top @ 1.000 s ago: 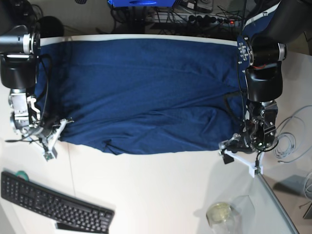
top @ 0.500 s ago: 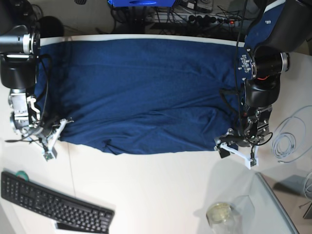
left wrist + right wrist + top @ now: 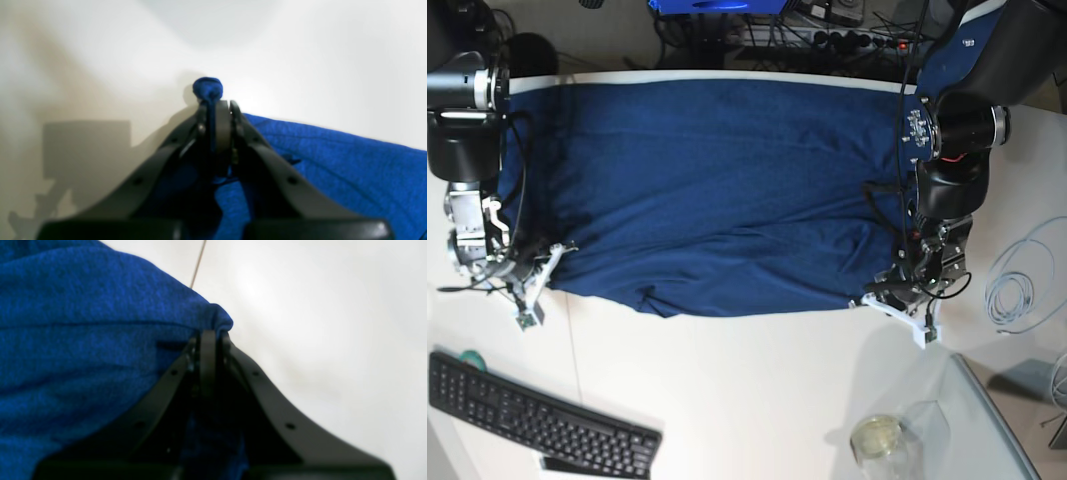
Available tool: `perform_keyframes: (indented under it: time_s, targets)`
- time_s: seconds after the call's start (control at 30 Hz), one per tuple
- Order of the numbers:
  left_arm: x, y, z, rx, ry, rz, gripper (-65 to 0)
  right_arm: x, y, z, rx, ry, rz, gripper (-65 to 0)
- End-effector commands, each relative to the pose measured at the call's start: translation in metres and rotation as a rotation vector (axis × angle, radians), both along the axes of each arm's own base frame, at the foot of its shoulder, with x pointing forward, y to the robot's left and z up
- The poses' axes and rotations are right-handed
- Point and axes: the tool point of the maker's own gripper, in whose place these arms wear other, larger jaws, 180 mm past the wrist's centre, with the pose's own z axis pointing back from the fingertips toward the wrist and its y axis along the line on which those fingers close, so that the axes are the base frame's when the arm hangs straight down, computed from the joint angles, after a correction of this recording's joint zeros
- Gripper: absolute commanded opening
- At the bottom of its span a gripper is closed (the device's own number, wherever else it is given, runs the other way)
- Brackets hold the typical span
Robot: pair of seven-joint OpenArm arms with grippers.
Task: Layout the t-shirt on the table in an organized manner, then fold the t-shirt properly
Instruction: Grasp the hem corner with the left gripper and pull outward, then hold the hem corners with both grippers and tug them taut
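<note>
Left wrist view: I am seeing the left pincer [image 3: 215,106] clamping a small bunch of the t-shirt [image 3: 333,160]. Its jaws are standing nearly together, with a knot of blue cloth poking out just past the tips. The rest of the shirt is trailing away to the pincer's right and under it. Bare white table [image 3: 300,50] is lying ahead of the tips and to their left.

Right wrist view: I am seeing the right pincer [image 3: 210,338] pinching an edge fold of the t-shirt [image 3: 83,340] between jaws that are nearly touching. The cloth is filling everything to the pincer's left and is wrapping over the tips. The table [image 3: 333,323] is lying bare to the pincer's right, with a thin seam line ahead.

Base view: I am holding the t-shirt [image 3: 717,190] spread wide across the far half of the table [image 3: 747,390], one near corner in the left pincer [image 3: 897,300] and the other in the right pincer [image 3: 532,275]. The near hem between the pincers is sagging into a shallow curve and carrying a few wrinkles. A keyboard [image 3: 537,415] and a glass jar [image 3: 879,440] are sitting nearer than both pincers.

Progress, as I judge it: laying out is nearly done but not yet flat. No fold is showing. Releasing and all the folding are remaining.
</note>
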Motion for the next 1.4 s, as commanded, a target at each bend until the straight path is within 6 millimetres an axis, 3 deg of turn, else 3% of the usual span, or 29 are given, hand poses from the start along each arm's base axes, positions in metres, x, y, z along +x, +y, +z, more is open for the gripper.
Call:
perform_keyframes:
  time_s: [0.0, 0.2, 0.43, 0.6, 0.8, 0.97, 1.37]
  targets:
    - [0.020, 0.010, 0.025, 0.027, -0.081, 0.011, -65.0, 0.020, -0.009, 0.022, -0.017, -0.074, -0.004, -65.0]
    - [0.013, 0.012, 0.048, 0.065, -0.111, -0.025, -65.0, 0.020, -0.002, 0.048, -0.052, -0.174, 0.040, -65.0]
    - [-0.008, 0.009, 0.074, 0.113, -0.178, -0.059, -65.0, 0.013, 0.003, 0.058, -0.066, -0.215, 0.064, -65.0]
    - [-0.021, 0.007, 0.087, 0.056, -0.238, -0.042, -65.0, 0.010, 0.006, 0.064, -0.072, -0.237, 0.076, -65.0]
    - [-0.037, 0.020, 0.100, 0.049, -0.276, -0.038, -65.0, 0.001, 0.007, 0.061, -0.075, -0.233, 0.082, -65.0]
    - [-0.049, 0.022, 0.106, 0.068, -0.289, -0.053, -65.0, -0.008, -0.014, 0.059, -0.071, -0.227, 0.012, -65.0]
    - [-0.076, 0.016, 0.093, 0.073, -0.258, -0.070, -65.0, -0.040, -0.013, 0.033, -0.065, -0.155, 0.009, -64.8]
